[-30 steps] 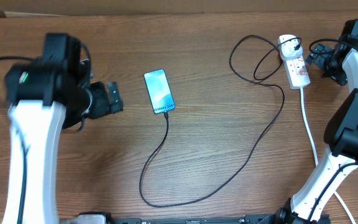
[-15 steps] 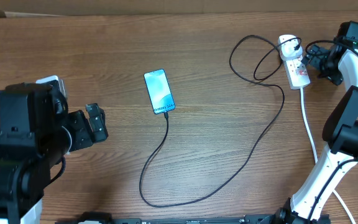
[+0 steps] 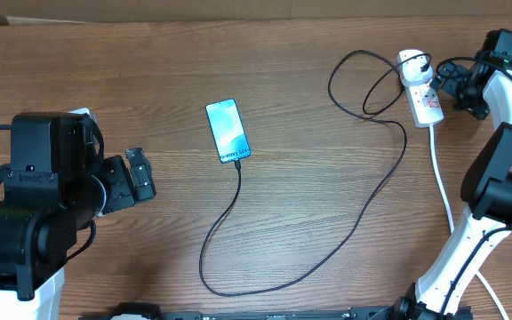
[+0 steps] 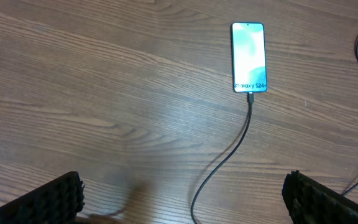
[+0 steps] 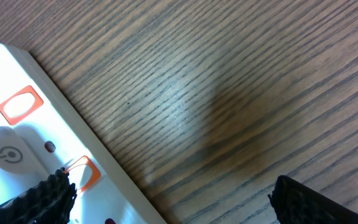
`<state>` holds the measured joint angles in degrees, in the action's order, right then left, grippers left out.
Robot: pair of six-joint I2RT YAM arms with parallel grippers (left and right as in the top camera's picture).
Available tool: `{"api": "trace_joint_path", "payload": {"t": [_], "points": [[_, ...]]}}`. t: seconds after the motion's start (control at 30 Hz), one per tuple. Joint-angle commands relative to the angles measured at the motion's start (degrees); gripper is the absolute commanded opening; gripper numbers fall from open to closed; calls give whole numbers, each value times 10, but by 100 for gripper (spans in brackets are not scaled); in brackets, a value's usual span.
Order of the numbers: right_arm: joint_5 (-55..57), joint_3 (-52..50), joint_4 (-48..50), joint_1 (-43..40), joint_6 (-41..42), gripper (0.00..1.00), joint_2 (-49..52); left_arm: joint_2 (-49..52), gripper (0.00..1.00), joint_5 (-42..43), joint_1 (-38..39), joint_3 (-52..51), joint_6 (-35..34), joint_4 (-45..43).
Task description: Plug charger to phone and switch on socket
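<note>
Left pincer (image 3: 144,176) sits at the lower left of the overhead frame, high over the table (image 3: 309,160), jaws spread wide and empty. In its wrist view the two fingers (image 4: 55,199) show only at the bottom corners, with the black cable on the wood between them. Right of it and well apart, a little left of centre, the phone (image 3: 228,131) lies flat with its lit screen up. The charger (image 3: 238,178) tip is plugged into the phone's lower edge. From there the black cable drops to a loop near the bottom edge, sweeps right and up, and curls once at the upper right before it reaches the top end of the socket (image 3: 423,93). The socket lies lengthwise at the upper right, its white cord (image 3: 441,178) trailing down towards the bottom edge. Right pincer (image 3: 447,89) is just beside the socket's right side, jaws apart and gripping nothing. In the right wrist view one finger (image 5: 42,202) overlaps the socket's edge near a red switch (image 5: 20,104); whether it touches cannot be told.
</note>
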<state>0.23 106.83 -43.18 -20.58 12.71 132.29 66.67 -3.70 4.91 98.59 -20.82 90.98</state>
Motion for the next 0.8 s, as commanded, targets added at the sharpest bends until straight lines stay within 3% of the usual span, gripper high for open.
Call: {"api": "trace_joint_path", "payload": {"t": [0.0,0.77], "points": [[-4,3,7,4,10,100,5,1,100,-8,2,1,-4,3],[-41,3,3,4,9,100,38,1,99,-14,2,1,1,7]]}}
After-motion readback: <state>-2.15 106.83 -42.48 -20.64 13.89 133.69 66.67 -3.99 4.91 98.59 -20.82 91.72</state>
